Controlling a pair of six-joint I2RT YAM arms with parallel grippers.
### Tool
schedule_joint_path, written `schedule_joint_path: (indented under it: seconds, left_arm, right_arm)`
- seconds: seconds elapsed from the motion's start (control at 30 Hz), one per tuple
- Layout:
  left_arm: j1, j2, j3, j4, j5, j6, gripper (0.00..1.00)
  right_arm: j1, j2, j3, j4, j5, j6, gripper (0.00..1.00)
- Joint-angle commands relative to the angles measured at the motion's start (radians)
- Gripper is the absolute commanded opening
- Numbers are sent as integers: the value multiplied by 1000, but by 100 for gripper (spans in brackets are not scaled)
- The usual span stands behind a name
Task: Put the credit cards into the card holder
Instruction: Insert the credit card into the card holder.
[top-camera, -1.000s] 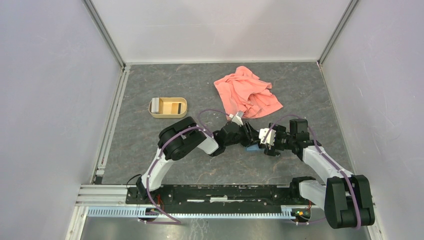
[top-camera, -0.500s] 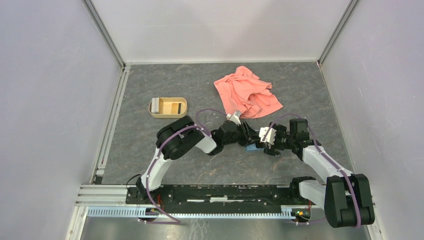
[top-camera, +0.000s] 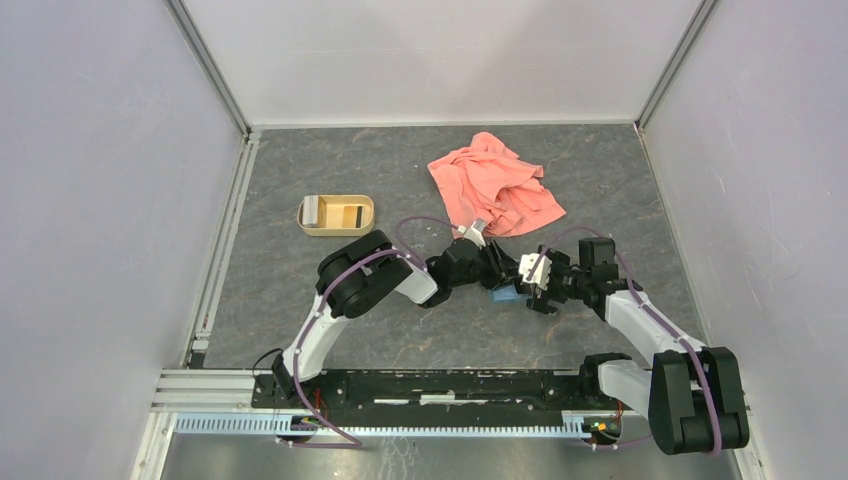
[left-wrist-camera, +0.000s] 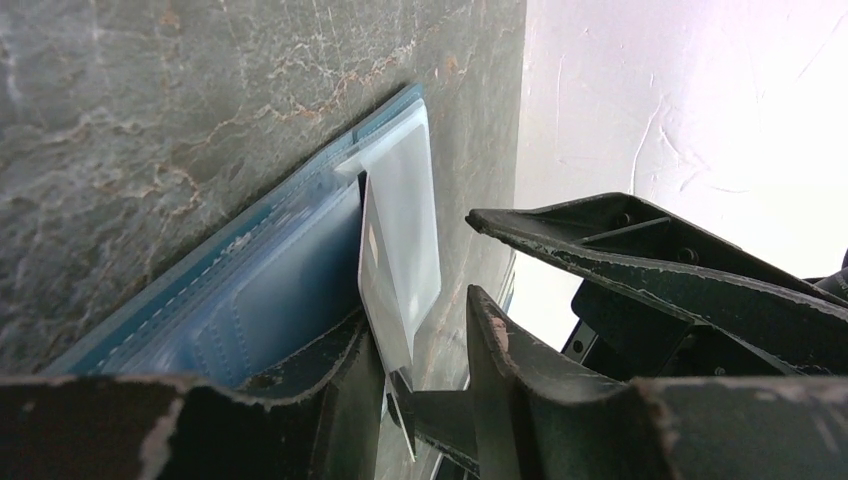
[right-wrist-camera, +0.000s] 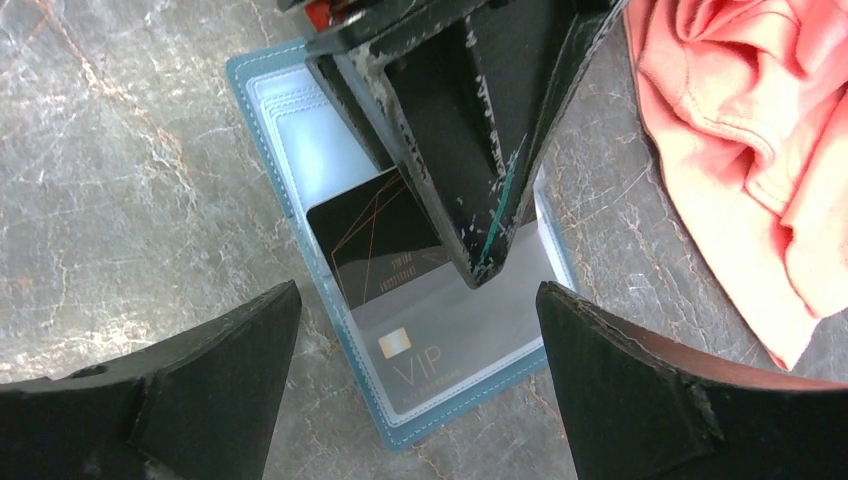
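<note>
Grey marbled table — open card holder, card reads "VIP".

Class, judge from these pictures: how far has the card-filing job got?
Done: a grey VIP card sits in the open card holder. In hand: a dark card stands tilted, one end at a pocket, between the left pincer and its parted fingers; the right pincer hovers open. Left: cards in the tan tray.

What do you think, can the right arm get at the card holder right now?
Probably yes, its edges: the right fingers hang open above the card holder, but the left fingers and a card cover its middle.
</note>
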Motion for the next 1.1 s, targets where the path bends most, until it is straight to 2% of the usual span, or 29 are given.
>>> schedule_joint_path:
  seconds: [0.0, 0.27, 0.47, 1.07]
  left_arm:
    - [5, 62, 16, -86, -50, -10, 42]
    - [4, 73, 28, -89, -60, -16, 41]
    - [4, 79, 31, -89, -56, -15, 40]
    - [5, 79, 25, -82, -52, -17, 40]
  right_arm:
    - [1, -5, 33, 76, -67, 88, 95]
    - [0, 8, 109, -25, -139, 248, 95]
    - [0, 11, 110, 80, -118, 498, 95]
    - [11, 108, 104, 120, 75, 574, 87]
